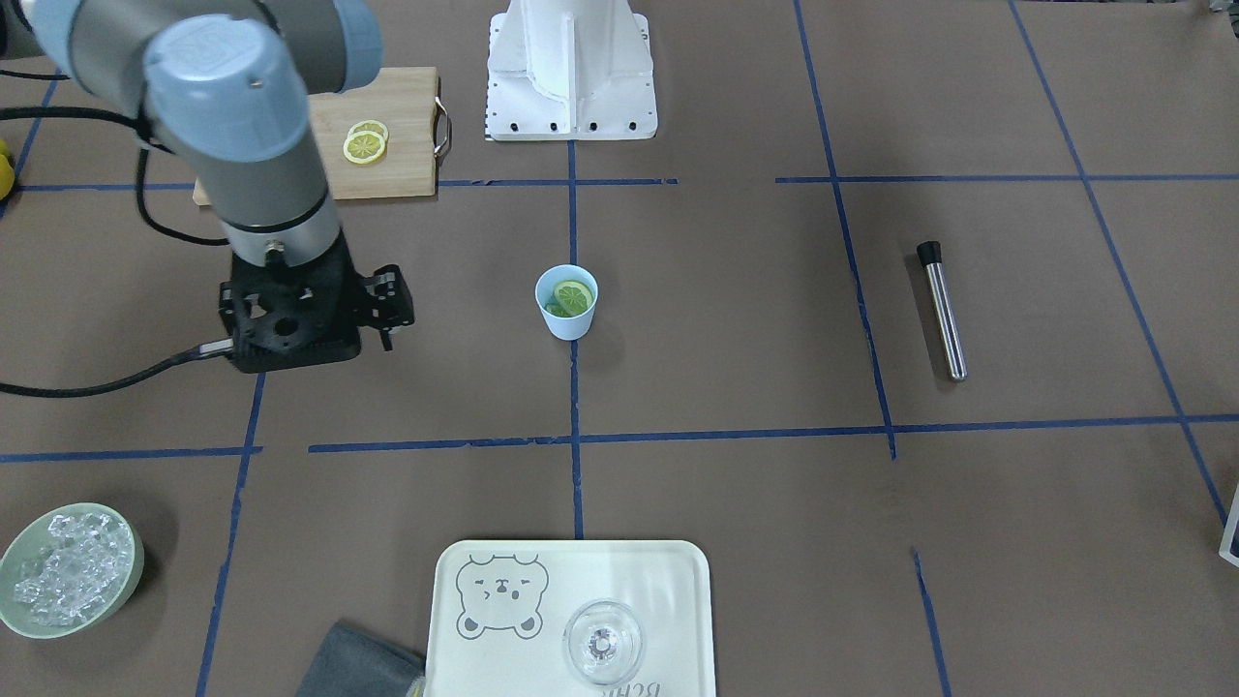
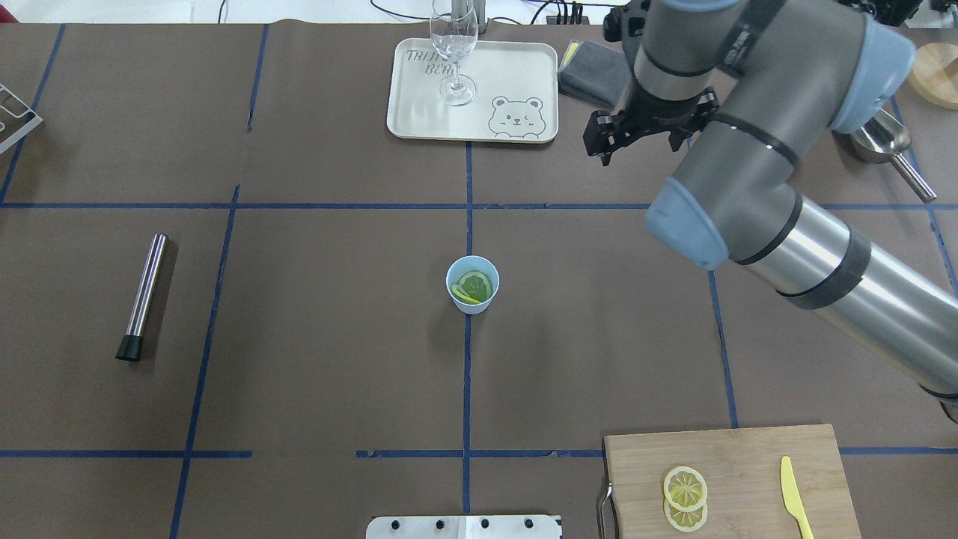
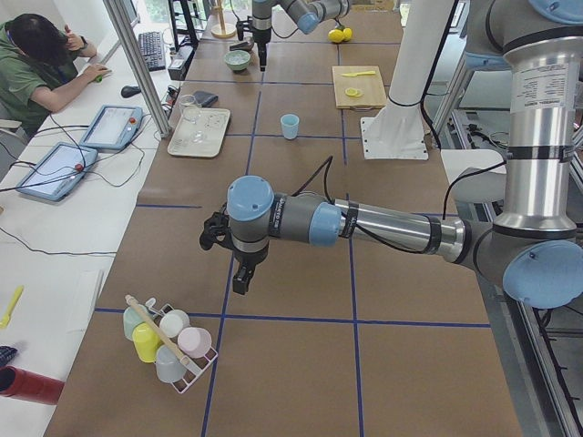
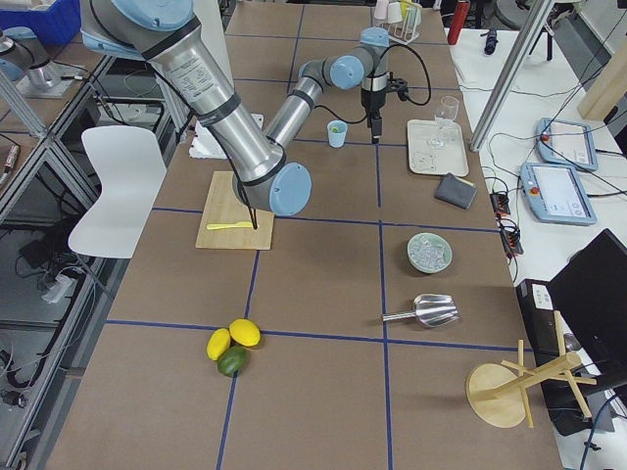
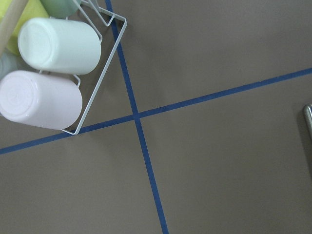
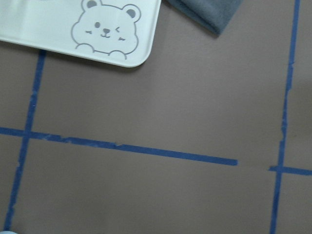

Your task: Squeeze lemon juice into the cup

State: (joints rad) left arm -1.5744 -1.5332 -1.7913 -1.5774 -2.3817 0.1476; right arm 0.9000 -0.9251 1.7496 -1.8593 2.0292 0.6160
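The light-blue cup (image 1: pixel 566 324) (image 2: pixel 470 302) stands upright at the table's centre, on a blue tape line. A lime slice (image 1: pixel 573 297) (image 2: pixel 476 285) lies tilted inside it. Two lemon slices (image 1: pixel 366 142) (image 2: pixel 685 486) overlap on the wooden cutting board (image 1: pixel 407 126) (image 2: pixel 748 464). My right gripper (image 1: pixel 319 334) (image 2: pixel 644 123) hangs pointing down, well away from the cup towards the tray, open and holding nothing. My left gripper (image 3: pixel 240 282) shows only in the exterior left view, far from the cup; whether it is open or shut I cannot tell.
A steel tube with a black cap (image 1: pixel 942 310) (image 2: pixel 142 296) lies on the robot's left. A bear tray (image 1: pixel 678 581) carries a stemmed glass (image 1: pixel 602 641). Grey cloth (image 2: pixel 591 67), ice bowl (image 1: pixel 68 569), yellow knife (image 2: pixel 795 498) and scoop (image 2: pixel 887 146) lie right. A wire rack of cups (image 5: pixel 105 83) sits under the left arm.
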